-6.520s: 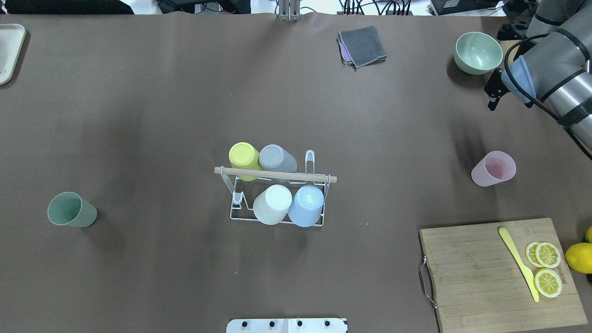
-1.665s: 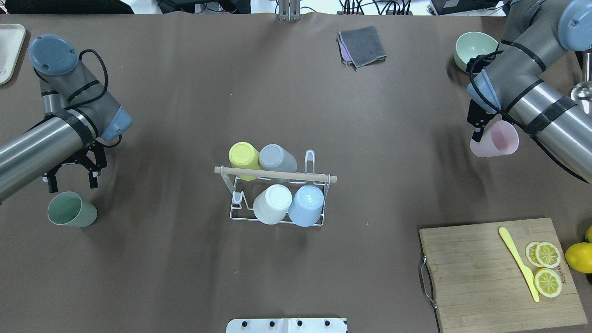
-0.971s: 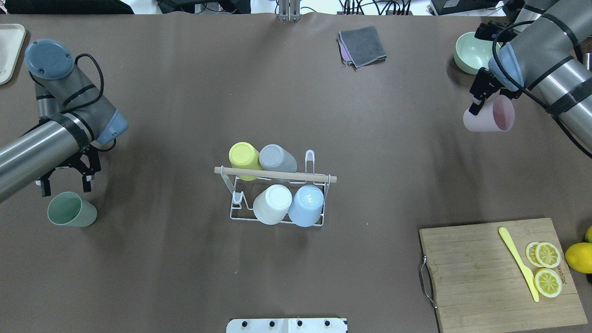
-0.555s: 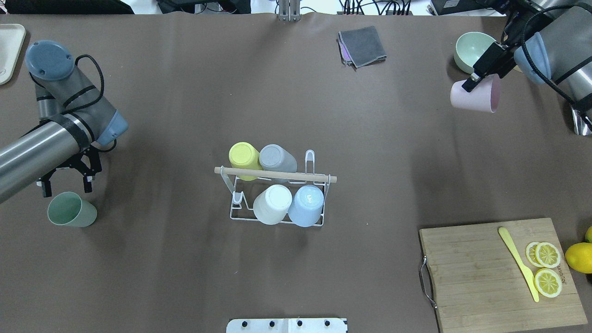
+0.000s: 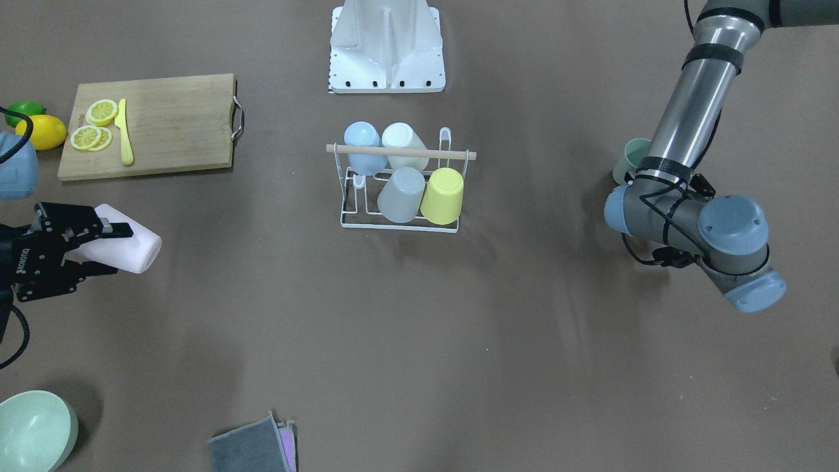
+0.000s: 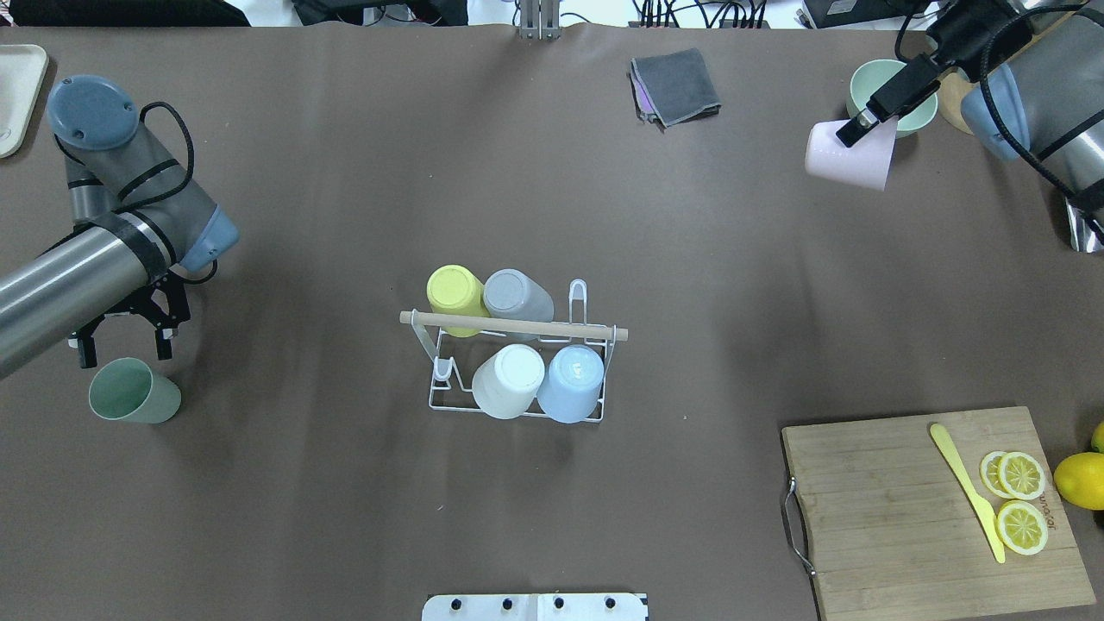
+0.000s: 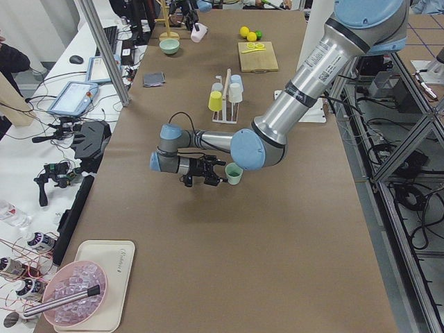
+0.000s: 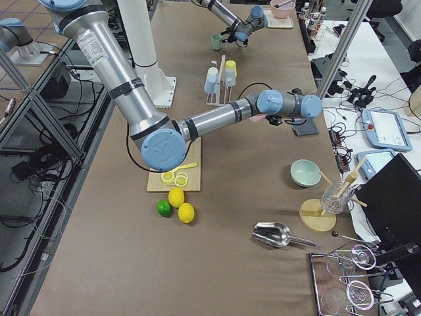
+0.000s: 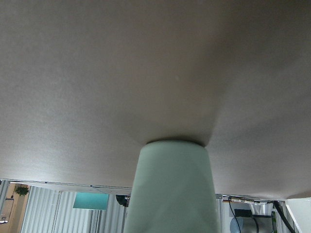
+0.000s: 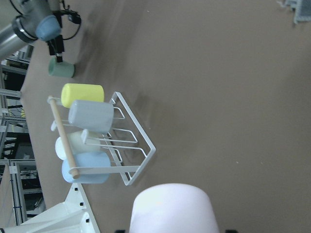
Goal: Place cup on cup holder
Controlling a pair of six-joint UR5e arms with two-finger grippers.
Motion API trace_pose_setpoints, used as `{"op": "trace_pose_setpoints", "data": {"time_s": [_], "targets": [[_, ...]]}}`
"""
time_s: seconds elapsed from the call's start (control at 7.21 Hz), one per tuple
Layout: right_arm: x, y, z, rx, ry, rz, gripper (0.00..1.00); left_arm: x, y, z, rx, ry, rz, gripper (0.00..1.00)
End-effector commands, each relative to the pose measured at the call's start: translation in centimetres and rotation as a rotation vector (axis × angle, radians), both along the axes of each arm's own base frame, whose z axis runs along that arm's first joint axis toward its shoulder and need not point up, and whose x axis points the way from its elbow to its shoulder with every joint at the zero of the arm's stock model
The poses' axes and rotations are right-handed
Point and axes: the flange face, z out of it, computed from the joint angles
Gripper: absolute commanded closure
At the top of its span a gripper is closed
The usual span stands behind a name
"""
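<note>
The cup holder (image 6: 517, 405), a white wire rack with a wooden dowel (image 6: 513, 327), stands mid-table with several cups upside down on its prongs; it also shows in the front view (image 5: 400, 225) and the right wrist view (image 10: 131, 141). My right gripper (image 6: 862, 134) is shut on a pink cup (image 6: 841, 162) and holds it tilted in the air at the far right, also in the front view (image 5: 141, 252). My left gripper (image 6: 123, 355) is open just beyond a green cup (image 6: 134, 392), which stands upright at the left and fills the left wrist view (image 9: 170, 189).
A green bowl (image 6: 914, 86) sits behind the pink cup. A grey cloth (image 6: 675, 86) lies at the far middle. A cutting board (image 6: 914, 517) with lemon slices and a yellow knife is at the near right, a lemon (image 6: 1078, 479) beside it.
My right gripper has lifted the pink cup off the table and carried it away from me and a little left, tilting it. My left arm came in beside the green cup and now holds still.
</note>
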Motion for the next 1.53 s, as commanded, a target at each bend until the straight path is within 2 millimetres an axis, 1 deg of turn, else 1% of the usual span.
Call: {"op": "trace_pose_setpoints", "data": {"time_s": [0.0, 0.14, 0.42, 0.55, 0.69, 0.97, 1.25, 1.39], "targets": [[-1.0, 0.1, -1.8, 0.062, -0.179, -0.007, 0.72, -0.2, 0.3, 0.4, -0.006, -0.004, 0.000, 0.03], [-1.7, 0.2, -1.9, 0.134, -0.279, -0.001, 0.72, -0.2, 0.3, 0.4, -0.005, -0.003, -0.001, 0.03], [-2.0, 0.0, -2.0, 0.274, -0.462, 0.051, 0.72, -0.1, 0.4, 0.1, -0.013, -0.009, -0.003, 0.03], [-2.3, 0.1, -2.4, 0.322, -0.537, 0.073, 0.72, 0.7, 0.7, 0.1, -0.020, -0.003, -0.018, 0.03], [-3.5, 0.4, -2.7, 0.386, -0.623, 0.094, 0.72, 1.1, 1.0, 0.1, -0.021, -0.001, -0.018, 0.03], [-4.6, 0.5, -2.6, 0.505, -0.743, 0.159, 0.73, 1.5, 1.2, 0.1, -0.023, -0.001, -0.016, 0.03], [-7.5, 1.3, -2.8, 0.626, -0.891, 0.233, 0.75, 1.6, 1.4, 0.2, -0.030, -0.005, -0.013, 0.04], [-8.6, 1.8, -2.6, 0.664, -0.965, 0.268, 0.75, 1.5, 1.6, 0.4, -0.034, -0.010, -0.009, 0.17]]}}
